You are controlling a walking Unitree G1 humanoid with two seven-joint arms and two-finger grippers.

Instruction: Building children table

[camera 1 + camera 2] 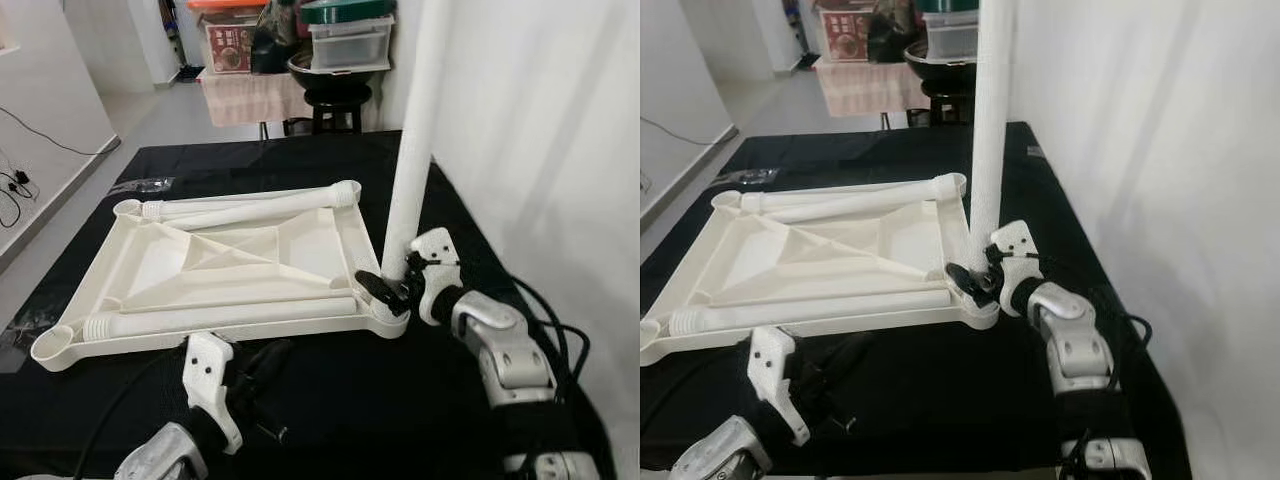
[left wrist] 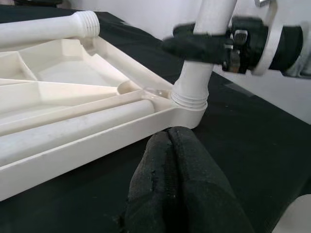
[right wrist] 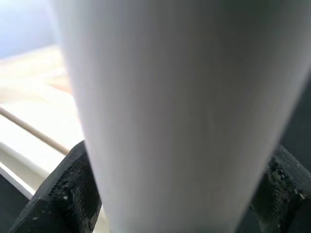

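A white plastic tabletop (image 1: 160,265) lies upside down on a black cloth. One white leg (image 1: 412,150) stands upright in its near right corner socket (image 2: 188,104). My right gripper (image 1: 385,285) is shut on this upright leg just above the socket, and the leg (image 3: 180,116) sits between its black fingers (image 3: 68,194). Three more legs lie loose on the tabletop, two along the far edge (image 1: 250,208) and one along the near edge (image 1: 220,317). My left gripper (image 1: 268,362) is shut and holds nothing. It rests low over the cloth in front of the tabletop's near edge, its fingertips (image 2: 170,141) pointing toward the socket.
A white wall (image 1: 540,150) runs close along the right side of the cloth. Behind the table stand a black stool (image 1: 335,100), stacked storage boxes (image 1: 350,45) and a draped stand (image 1: 255,95). A clear plastic wrapper (image 1: 145,185) lies at the far left. Cables (image 1: 15,185) trail on the floor.
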